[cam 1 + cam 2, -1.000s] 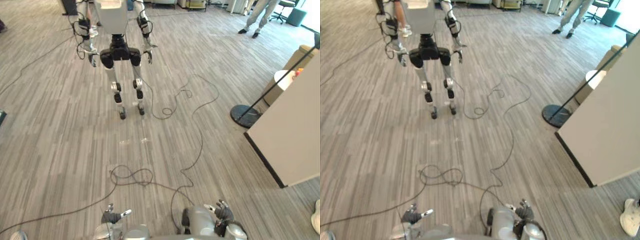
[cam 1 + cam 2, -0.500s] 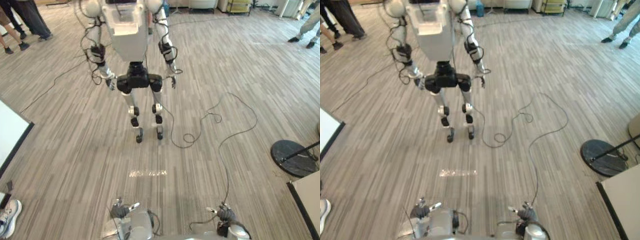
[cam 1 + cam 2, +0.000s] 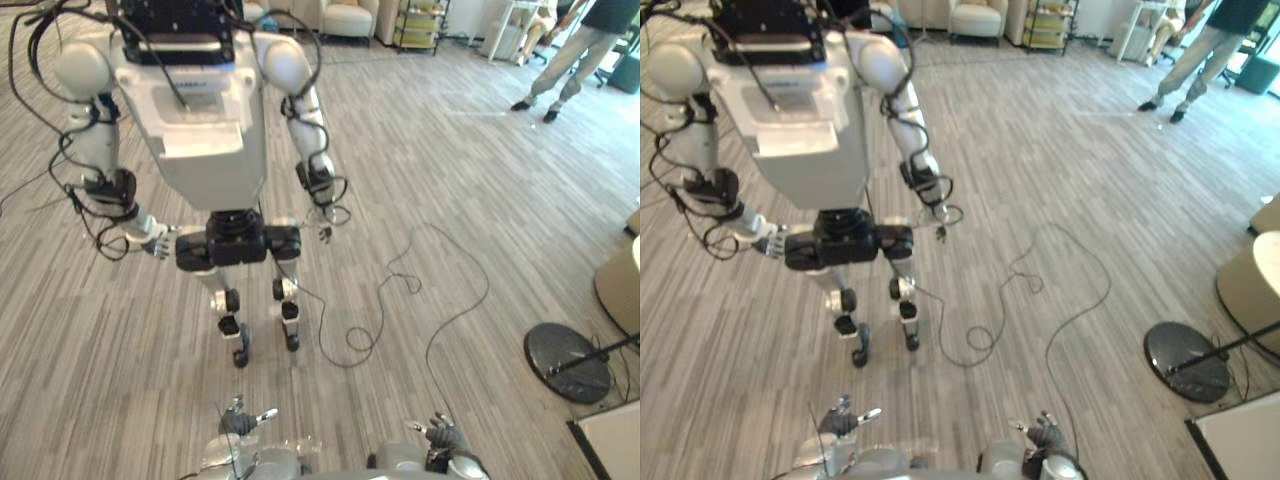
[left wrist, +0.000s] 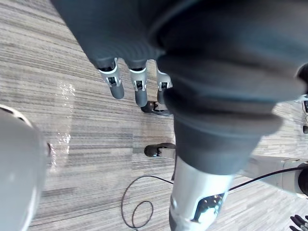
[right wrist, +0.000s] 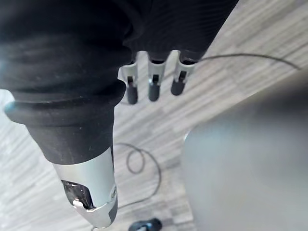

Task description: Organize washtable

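No washtable or item from it is in sight; I face an open wood-patterned floor. My left hand (image 3: 240, 422) hangs low at my side, fingers (image 4: 137, 89) relaxed and holding nothing. My right hand (image 3: 441, 437) hangs the same way on the other side, its fingers (image 5: 153, 86) straight and empty above the floor.
Another humanoid robot (image 3: 205, 130) stands close ahead, left of centre, and a black cable (image 3: 400, 290) trails from its feet across the floor. A round black stand base (image 3: 568, 362) and a white panel corner (image 3: 612, 440) lie at right. A person (image 3: 575, 45) walks at the far right.
The whole picture has shifted, so the camera has moved. The other robot now looms much nearer and larger. Both my hands stay low at my sides.
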`<state>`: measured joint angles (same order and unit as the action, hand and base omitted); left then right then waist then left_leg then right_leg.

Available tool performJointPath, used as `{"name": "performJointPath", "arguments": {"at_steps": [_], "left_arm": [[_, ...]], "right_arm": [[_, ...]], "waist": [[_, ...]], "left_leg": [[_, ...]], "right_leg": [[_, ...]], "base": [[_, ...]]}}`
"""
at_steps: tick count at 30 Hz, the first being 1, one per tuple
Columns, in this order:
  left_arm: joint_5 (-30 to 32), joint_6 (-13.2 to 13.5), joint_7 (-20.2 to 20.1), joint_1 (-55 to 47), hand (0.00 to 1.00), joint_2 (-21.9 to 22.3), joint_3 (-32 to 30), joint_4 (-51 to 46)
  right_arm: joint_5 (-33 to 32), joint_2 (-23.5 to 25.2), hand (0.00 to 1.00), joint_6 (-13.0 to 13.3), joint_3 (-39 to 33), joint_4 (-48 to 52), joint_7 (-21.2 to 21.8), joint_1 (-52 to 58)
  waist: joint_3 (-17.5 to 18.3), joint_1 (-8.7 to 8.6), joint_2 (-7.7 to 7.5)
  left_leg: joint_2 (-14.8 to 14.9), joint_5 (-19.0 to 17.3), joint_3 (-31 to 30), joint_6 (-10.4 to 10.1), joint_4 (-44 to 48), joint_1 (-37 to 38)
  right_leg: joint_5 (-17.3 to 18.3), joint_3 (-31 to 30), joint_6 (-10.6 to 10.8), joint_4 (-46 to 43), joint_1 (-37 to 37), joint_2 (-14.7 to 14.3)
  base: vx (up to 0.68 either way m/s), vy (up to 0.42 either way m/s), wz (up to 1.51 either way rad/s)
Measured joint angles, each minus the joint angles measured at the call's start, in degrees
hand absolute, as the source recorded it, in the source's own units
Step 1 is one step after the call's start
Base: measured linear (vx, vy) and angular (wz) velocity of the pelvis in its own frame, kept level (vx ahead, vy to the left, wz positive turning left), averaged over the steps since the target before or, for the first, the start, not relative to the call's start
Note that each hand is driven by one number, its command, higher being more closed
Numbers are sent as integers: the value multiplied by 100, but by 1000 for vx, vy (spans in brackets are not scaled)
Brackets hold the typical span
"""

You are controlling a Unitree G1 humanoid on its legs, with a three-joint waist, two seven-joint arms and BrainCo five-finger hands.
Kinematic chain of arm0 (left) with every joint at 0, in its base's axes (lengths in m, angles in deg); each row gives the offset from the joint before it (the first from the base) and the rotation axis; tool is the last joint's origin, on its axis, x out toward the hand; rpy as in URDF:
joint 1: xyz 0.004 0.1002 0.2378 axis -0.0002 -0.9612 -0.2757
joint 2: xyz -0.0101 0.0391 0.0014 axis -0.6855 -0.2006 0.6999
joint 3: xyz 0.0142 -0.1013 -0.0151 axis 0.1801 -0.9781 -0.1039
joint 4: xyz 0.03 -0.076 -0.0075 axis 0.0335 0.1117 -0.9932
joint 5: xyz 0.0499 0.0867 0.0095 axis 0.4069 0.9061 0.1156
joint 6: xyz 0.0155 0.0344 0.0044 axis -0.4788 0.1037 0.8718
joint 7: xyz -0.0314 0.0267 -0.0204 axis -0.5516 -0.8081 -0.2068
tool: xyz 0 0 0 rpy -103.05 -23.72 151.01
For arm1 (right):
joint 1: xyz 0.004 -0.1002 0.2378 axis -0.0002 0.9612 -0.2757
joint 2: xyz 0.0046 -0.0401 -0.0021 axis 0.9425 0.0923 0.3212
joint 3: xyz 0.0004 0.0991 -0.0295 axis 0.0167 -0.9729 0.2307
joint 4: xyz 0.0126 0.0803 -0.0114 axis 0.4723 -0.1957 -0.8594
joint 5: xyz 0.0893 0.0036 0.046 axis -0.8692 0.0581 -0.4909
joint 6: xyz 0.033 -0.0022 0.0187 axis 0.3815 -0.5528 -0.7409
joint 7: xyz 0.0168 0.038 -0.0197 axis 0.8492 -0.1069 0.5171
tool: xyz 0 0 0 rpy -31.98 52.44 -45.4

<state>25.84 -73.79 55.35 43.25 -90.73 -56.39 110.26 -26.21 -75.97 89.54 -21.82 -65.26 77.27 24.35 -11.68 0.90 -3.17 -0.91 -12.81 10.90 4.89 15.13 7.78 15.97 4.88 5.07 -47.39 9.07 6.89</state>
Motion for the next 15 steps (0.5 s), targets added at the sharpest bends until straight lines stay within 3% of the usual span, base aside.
{"name": "performJointPath", "arguments": {"at_steps": [2, 3, 4, 8, 10, 11, 12, 13, 14, 15], "left_arm": [[-1, -3, -2, -54, 0, 7, -90, 3], [-1, 3, 3, -125, 0, -28, -159, -20], [-2, -10, 26, -144, 0, 30, -298, 13], [2, -9, 37, -328, 0, 349, -344, 22], [6, -5, 23, -353, 0, 362, -365, 22], [15, 3, 8, -406, 0, 329, -435, 34], [45, 13, -3, -441, 0, 341, -455, 33], [45, 27, -5, -448, 0, 403, -455, 6], [41, 29, -8, -444, 0, 463, -478, 7], [41, 31, -8, -452, 0, 445, -480, 4]], "right_arm": [[1, 15, 0, -5, -5, 0, -1, -3], [6, 70, 0, -9, 10, -17, -6, 12], [8, 45, 0, -41, 20, -28, -1, 11], [3, -174, 0, -39, 21, -25, -13, 77], [2, -163, 0, -48, 20, -29, -23, 96], [1, -135, 0, -51, 16, -50, -25, 104], [5, -120, 0, -56, 14, -82, -26, 105], [12, -157, 0, -59, 9, -83, -18, 114], [19, -195, 0, -68, 13, -97, -14, 126], [19, -202, 0, -80, 23, -110, -12, 133]], "waist": [[5, 1, -13], [85, 22, -135], [153, 40, -125], [313, -2, 374], [320, 11, 368], [308, 27, 277], [341, 11, 268], [369, 0, 342], [409, 28, 392], [457, 31, 419]], "left_leg": [[-8, -153, -7, -243, -28, 241], [-101, -238, -18, -373, -14, 331], [-72, -307, -76, -467, -10, 440], [329, -324, -60, -540, -24, 579], [376, -201, -45, -733, 209, 687], [386, -337, -15, -668, 197, 673], [401, -375, 8, -609, -152, 758], [443, -148, 17, -801, -826, 822], [486, 17, 39, -634, -929, 831], [472, 30, 39, -635, -884, 802]], "right_leg": [[-295, -21, -263, 1186, 17, -52], [-1220, -23, -478, 1997, 18, -50], [-1066, 45, -470, 2089, -79, -66], [-1121, 259, -556, 2994, -649, -410], [-1138, 273, -568, 3333, -1066, -447], [-1139, 268, -568, 3444, -1217, -392], [-1144, 272, -559, 3511, -1321, -368], [-1162, 302, -529, 3585, -1398, -388], [-1216, 257, -431, 3697, -1399, -423], [-1256, 233, -376, 3780, -1439, -398]], "base": [[506, -20, 44], [413, -68, 28], [401, -79, 16], [343, -95, 1], [287, -87, 2], [184, -72, 9], [128, -38, 12], [16, 15, 4], [-2, 65, -3], [-9, 55, -8]]}}
